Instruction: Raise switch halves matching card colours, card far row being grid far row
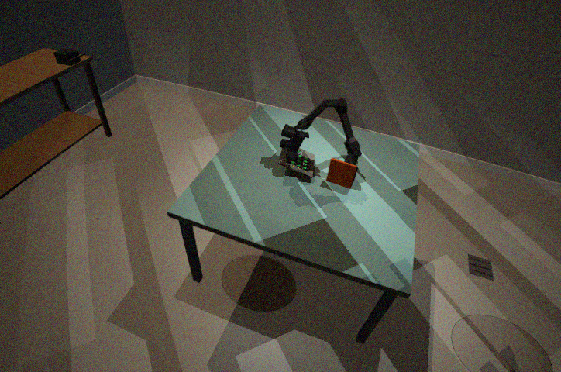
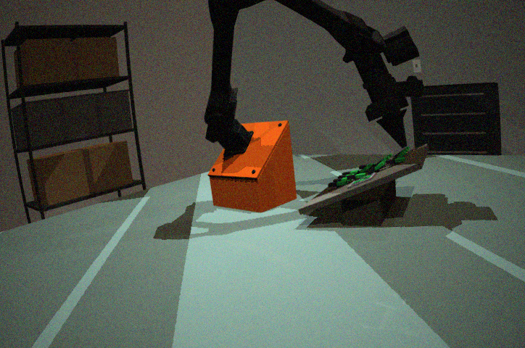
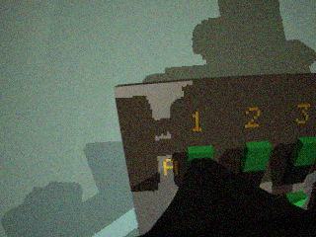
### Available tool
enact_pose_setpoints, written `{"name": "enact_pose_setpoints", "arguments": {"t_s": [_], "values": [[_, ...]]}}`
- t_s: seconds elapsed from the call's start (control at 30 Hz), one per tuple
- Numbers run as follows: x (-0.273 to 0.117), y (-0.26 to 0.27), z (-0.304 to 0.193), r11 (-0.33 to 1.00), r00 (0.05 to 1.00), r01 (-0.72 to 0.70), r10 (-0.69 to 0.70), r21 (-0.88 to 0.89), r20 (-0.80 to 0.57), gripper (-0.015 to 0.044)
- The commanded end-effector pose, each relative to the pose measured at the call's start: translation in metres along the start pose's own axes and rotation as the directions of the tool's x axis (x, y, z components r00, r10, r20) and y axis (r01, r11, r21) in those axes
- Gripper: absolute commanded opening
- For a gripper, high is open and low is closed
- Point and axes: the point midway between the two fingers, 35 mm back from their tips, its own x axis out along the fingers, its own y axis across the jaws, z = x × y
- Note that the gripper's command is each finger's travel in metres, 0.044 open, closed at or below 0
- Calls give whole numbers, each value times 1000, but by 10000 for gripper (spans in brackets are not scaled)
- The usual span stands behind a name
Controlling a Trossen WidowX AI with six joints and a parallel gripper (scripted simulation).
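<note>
The tilted switch panel (image 1: 295,170) (image 2: 337,196) (image 3: 222,99) stands in front of the arm. In the wrist view, labels 1, 2, 3 and A are readable. The green halves of switch A1 (image 3: 200,151), switch A2 (image 3: 258,155) and switch A3 (image 3: 306,151) show along the far row. My gripper (image 2: 404,146) (image 3: 200,165) is shut and empty, its tip at switch A1, hiding that switch's nearer half and much of the grid. Whether the tip touches it is unclear. The card (image 2: 364,178) is a pale patch on the panel's side in the exterior view; its squares are unreadable.
The orange wedge-shaped base (image 1: 342,173) (image 2: 277,176) carries the arm beside the panel on the table (image 1: 228,193) (image 2: 251,287). A shelf rack (image 2: 72,88) and a dark cabinet (image 2: 456,119) stand beyond the table. A wooden bench (image 1: 18,78) is at the left in the top view.
</note>
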Motion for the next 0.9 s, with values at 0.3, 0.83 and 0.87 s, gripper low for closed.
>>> {"name": "enact_pose_setpoints", "arguments": {"t_s": [0.3, 0.83, 0.87], "values": [[1, 0, 0, 1000, 1000, 4, -4, -2, 2, 0], [4, 0, 0, 1000, 1000, 4, -4, -2, 2, 0], [4, 0, 0, 1000, 1000, 4, -4, -2, 2, 0]]}}
